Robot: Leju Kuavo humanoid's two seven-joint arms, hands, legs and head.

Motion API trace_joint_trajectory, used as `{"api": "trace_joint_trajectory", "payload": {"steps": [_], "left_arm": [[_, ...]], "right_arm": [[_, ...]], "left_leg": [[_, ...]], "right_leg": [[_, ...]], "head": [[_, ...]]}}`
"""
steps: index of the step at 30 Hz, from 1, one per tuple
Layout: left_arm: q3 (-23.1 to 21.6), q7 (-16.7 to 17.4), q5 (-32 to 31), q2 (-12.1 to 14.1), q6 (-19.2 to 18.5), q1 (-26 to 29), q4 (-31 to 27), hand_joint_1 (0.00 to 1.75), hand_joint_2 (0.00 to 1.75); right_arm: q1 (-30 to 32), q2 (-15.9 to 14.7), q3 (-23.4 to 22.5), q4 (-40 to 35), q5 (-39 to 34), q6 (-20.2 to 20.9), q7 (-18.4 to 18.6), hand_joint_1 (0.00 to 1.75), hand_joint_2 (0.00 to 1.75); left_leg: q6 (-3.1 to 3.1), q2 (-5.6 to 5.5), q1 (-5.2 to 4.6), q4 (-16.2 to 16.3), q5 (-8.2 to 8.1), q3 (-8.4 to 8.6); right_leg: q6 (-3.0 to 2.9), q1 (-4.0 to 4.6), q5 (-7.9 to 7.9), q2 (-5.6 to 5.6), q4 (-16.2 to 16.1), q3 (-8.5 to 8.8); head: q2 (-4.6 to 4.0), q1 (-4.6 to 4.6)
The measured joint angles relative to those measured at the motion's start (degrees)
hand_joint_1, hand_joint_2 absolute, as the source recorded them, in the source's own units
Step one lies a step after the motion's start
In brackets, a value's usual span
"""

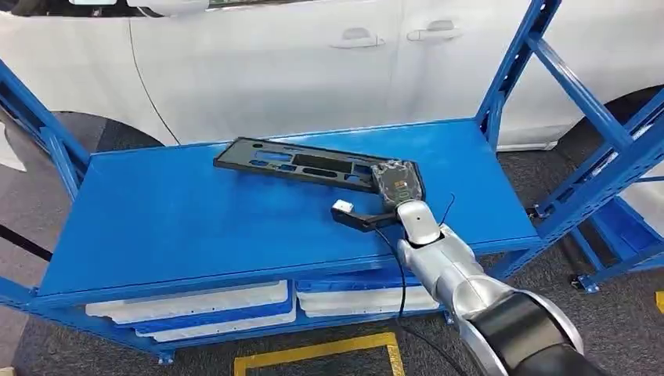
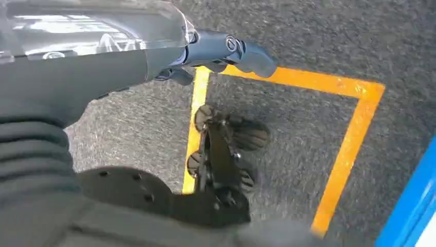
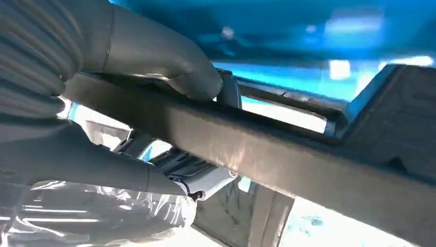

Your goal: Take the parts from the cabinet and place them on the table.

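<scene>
The black plastic panel (image 1: 301, 164) lies on the blue table top (image 1: 180, 211), toward 1 o'clock. The right hand (image 1: 397, 185) grips its near end, thumb (image 3: 169, 62) pressed on the edge, so release remains. The left hand (image 2: 226, 51) hangs empty, fingers loosely curled.

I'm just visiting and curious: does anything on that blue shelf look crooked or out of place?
The long black plastic frame part lies at a slant across the blue metal shelf top, and the right hand grips its near end. Nothing looks spilled or broken.
</scene>
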Motion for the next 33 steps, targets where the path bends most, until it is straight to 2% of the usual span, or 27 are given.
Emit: {"api": "trace_joint_trajectory", "payload": {"steps": [2, 3, 4, 5, 7, 8, 9, 10, 11, 12, 13, 14, 15, 16, 18, 19, 20, 21, 23, 24, 25, 26, 27, 28, 29, 30, 33], "left_arm": [[-0.07, -0.81, -0.18, 0.0, 0.22, 0.17, 0.0, 0.0, 1.75], [-0.09, -1.44, -0.18, 0.0, 0.22, 0.17, 0.0, 0.0, 1.75], [-0.13, -1.82, -0.15, -0.02, 0.17, 0.11, 0.0, 0.0, 1.75], [-0.17, -2.07, -0.15, 0.0, 0.04, 0.06, 0.0, 0.0, 1.75], [-0.31, -2.45, -0.13, 0.02, 0.02, 0.05, 0.0, 0.0, 1.75], [-0.31, -2.51, -0.11, 0.02, 0.02, 0.06, 0.0, 0.0, 1.75], [-0.31, -2.62, -0.02, 0.04, -0.18, 0.08, 0.0, 0.0, 1.75], [-0.31, -2.82, 0.04, 0.02, -0.68, 0.1, 0.0, 0.0, 1.75], [-0.31, -3.04, 0.15, 0.02, -1.2, 0.13, 0.0, 0.0, 1.75], [-0.31, -3.67, 0.41, 0.02, -1.94, 0.21, 0.0, 0.0, 1.75], [-0.31, -4.53, 0.63, 0.02, -2.76, 0.22, 0.0, 0.0, 1.75], [-0.28, -5.53, 1.01, 0.02, -3.48, 0.14, 0.0, 0.0, 1.75], [-0.28, -6.1, 1.03, 0.09, -3.89, -0.01, 0.0, 0.0, 1.75], [-0.28, -6.49, 1.05, 0.24, -4.2, -0.03, 0.0, 0.0, 1.75], [-0.28, -6.69, 1.07, 0.35, -4.31, 0.04, 0.0, 0.0, 1.75], [-0.28, -6.73, 1.07, 0.53, -4.35, 0.08, 0.0, 0.0, 1.75], [-0.28, -6.86, 1.16, 0.5, -4.5, 0.18, 0.0, 0.0, 1.75], [-0.24, -7.13, 1.27, 0.55, -4.81, 0.19, 0.0, 0.0, 1.75], [-0.09, -7.91, 1.75, 0.68, -5.2, 0.1, 0.0, 0.0, 1.75], [0.02, -8.18, 1.83, 0.68, -5.29, 0.12, 0.0, 0.0, 1.75], [0.13, -8.52, 1.88, 0.68, -5.44, 0.16, 0.0, 0.0, 1.75], [0.18, -8.7, 1.9, 0.68, -5.49, 0.16, 0.0, 0.0, 1.75], [0.22, -8.94, 1.97, 0.68, -5.6, 0.16, 0.0, 0.0, 1.75], [0.33, -9.37, 2.07, 0.7, -5.68, 0.14, 0.0, 0.0, 1.75], [0.42, -9.68, 2.14, 0.72, -5.77, 0.13, 0.0, 0.0, 1.75], [0.5, -9.99, 2.16, 0.74, -5.81, 0.09, 0.0, 0.0, 1.75], [0.55, -10.93, 2.23, 0.74, -6.14, 0.37, 0.0, 0.0, 1.75]], "right_arm": [[0.35, 0.31, -1.47, -0.55, -3.38, -1.1, -3.56, 1.75, 1.75], [0.5, 0.48, -2.73, -1.09, -6.29, -1.69, -6.77, 1.75, 1.75], [0.72, 0.55, -3.79, -1.62, -8.23, -1.88, -8.96, 1.75, 1.75], [0.73, 0.7, -4.91, -2.12, -9.74, -2.01, -10.59, 1.75, 1.75], [1.11, 0.9, -6.3, -2.49, -10.8, -2.19, -11.62, 1.75, 1.75], [1.64, 1.05, -6.78, -2.8, -11.64, -2.3, -12.56, 1.75, 1.75], [2.3, 1.29, -7.35, -3.26, -14.13, -2.21, -15.4, 1.75, 1.75], [3.07, 1.73, -8.31, -4.25, -19.06, -1.77, -20.57, 1.75, 1.75], [3.72, 1.81, -9.5, -5.65, -23.81, -0.71, -25.68, 1.75, 1.75], [4.58, 2.25, -10.9, -8.09, -30.64, 2.05, -31.71, 1.75, 1.75], [6.07, 2.67, -11.79, -11.8, -38.51, 6.79, -36.22, 1.75, 1.75], [8.63, 2.89, -11.96, -17.79, -48.46, 13.31, -39.91, 1.75, 1.75], [11.03, 2.95, -11.78, -23.48, -55.5, 17.94, -40.9, 1.75, 1.75], [12.94, 3.04, -11.5, -29.99, -62.1, 21.39, -40.27, 1.75, 1.75], [14.58, 3.28, -11.39, -37.07, -65.16, 22.77, -39.31, 1.75, 1.75], [15.22, 3.3, -11.39, -39.75, -64.79, 23.08, -39.28, 1.75, 1.75], [15.83, 3.1, -11.48, -42.06, -65.47, 23.8, -39.59, 1.75, 1.75], [16.47, 3.13, -11.5, -44.55, -68.36, 25.31, -40.69, 1.75, 1.75], [18.56, 2.87, -11.0, -49.97, -75.49, 32.14, -42.86, 1.75, 1.75], [19.99, 2.75, -10.38, -53.5, -79.27, 35.81, -42.96, 1.75, 1.75], [21.42, 2.6, -9.84, -57.02, -82.95, 39.22, -42.67, 1.75, 1.75], [22.33, 2.47, -9.42, -59.64, -85.37, 41.5, -42.12, 1.75, 1.75], [23.04, 2.34, -9.03, -62.11, -87.68, 43.48, -41.66, 1.75, 1.75], [23.72, 2.19, -8.42, -66.04, -90.83, 46.15, -41.18, 1.75, 1.75], [24.24, 2.1, -8.15, -67.9, -92.56, 47.54, -41.01, 1.75, 1.75], [24.82, 1.9, -7.89, -69.97, -93.72, 48.73, -40.95, 1.75, 1.75], [27.19, 1.38, -6.36, -75.04, -94.86, 51.98, -40.57, 1.75, 1.75]], "left_leg": [[0.48, 0.0, -0.19, 0.01, 0.0, -0.18], [0.99, 0.02, 0.18, -0.51, 0.32, -0.02], [1.38, 0.1, 0.37, -0.81, 0.55, 0.2], [1.75, 0.14, 0.37, -0.87, 0.59, 0.17], [1.88, 0.19, 0.3, -0.86, 0.56, 0.14], [1.91, 0.17, 0.29, -0.83, 0.54, 0.12], [1.91, 0.08, 0.29, -0.79, 0.53, 0.16], [1.91, -0.02, 0.3, -0.76, 0.5, 0.21], [1.85, -0.12, 0.31, -0.68, 0.43, 0.26], [1.62, -0.2, 0.32, -0.53, 0.26, 0.38], [1.34, -0.22, 0.32, -0.37, 0.05, 0.49], [0.98, -0.23, 0.02, -0.12, -0.19, 0.21], [0.8, -0.26, -0.1, 0.05, -0.23, -0.02], [0.47, -0.27, -0.12, -0.05, -0.21, -0.06], [-0.27, -0.3, -0.02, -0.46, -0.16, 0.25], [-0.59, -0.2, 0.09, -0.12, -0.74, 0.11], [-0.77, 0.07, 0.06, 1.4, -1.98, -0.25], [-0.94, 0.1, 0.11, 5.46, -4.43, -2.02], [-1.19, 0.08, 0.15, 14.72, -8.58, -6.16], [-1.23, 0.09, 0.15, 18.0, -9.32, -7.7], [-1.13, 0.09, 0.15, 17.6, -8.27, -7.67], [-0.99, 0.09, 0.15, 14.97, -6.4, -6.5], [-0.79, 0.09, 0.15, 10.58, -3.91, -4.38], [-0.37, 0.09, 0.11, 3.83, -0.68, -1.06], [-0.04, 0.09, 0.0, 0.63, -0.4, 0.3], [0.05, 0.09, -0.42, -0.11, -1.02, 1.02], [0.64, 0.04, -0.67, -0.18, -0.94, 0.85]], "right_leg": [[0.56, -0.11, 0.17, -0.01, -0.29, 0.04], [0.95, 0.04, 0.08, 0.0, -0.27, 0.09], [1.14, -0.25, -0.72, -0.07, 0.51, -0.11], [1.2, -0.2, -2.47, -0.13, 2.87, -1.27], [1.52, -0.32, -6.99, -0.13, 12.45, -5.69], [1.65, -0.4, -8.36, -0.14, 16.74, -7.81], [1.71, -0.51, -8.41, -0.14, 18.62, -8.81], [1.7, -0.63, -6.96, -0.16, 17.27, -8.36], [1.6, -0.66, -4.78, -0.16, 13.96, -6.82], [1.36, -0.67, -1.9, -0.19, 8.44, -4.26], [1.12, -0.66, 0.46, -0.28, 3.14, -1.74], [0.87, -0.43, -0.1, -0.39, 0.79, -0.48], [0.77, -0.25, 0.05, -0.38, 0.46, -0.81], [0.59, -0.2, -0.03, -0.39, 0.51, -0.93], [-0.21, -0.21, -0.04, -0.39, 0.4, -0.83], [-0.68, -0.7, 0.24, -0.55, -0.2, -0.4], [-0.97, -0.62, 0.23, -0.54, -0.37, -0.24], [-1.23, -0.6, 0.26, -0.51, -0.36, -0.27], [-1.4, -0.44, 0.16, -0.44, -0.3, -0.27], [-1.47, -0.33, 0.1, -0.36, -0.23, -0.24], [-1.5, -0.26, -0.01, -0.32, -0.15, -0.18], [-1.46, -0.21, -0.13, -0.28, -0.05, -0.08], [-1.37, -0.16, -0.28, -0.24, 0.02, 0.06], [-1.24, -0.1, -0.5, -0.23, 0.16, 0.34], [-1.09, -0.11, -0.63, -0.26, 0.17, 0.4], [-0.82, 0.25, -0.71, -0.26, 0.29, 0.25], [-0.03, -0.06, -0.49, -0.19, 0.08, 0.24]], "head": [[0.0, 0.0], [0.0, 0.0], [0.0, 0.0], [0.0, 0.0], [0.0, 0.0], [0.0, 0.0], [0.0, 0.0], [0.0, 0.0], [0.0, 0.0], [0.0, 0.0], [0.0, 0.0], [0.0, 0.0], [0.0, 0.0], [0.0, 0.0], [0.0, 0.0], [0.0, 0.0], [0.0, 0.0], [0.0, 0.0], [0.0, 0.0], [0.0, 0.0], [0.0, 0.0], [0.0, 0.0], [0.0, 0.0], [0.0, 0.0], [0.0, 0.0], [0.0, 0.0], [0.0, 0.0]]}}
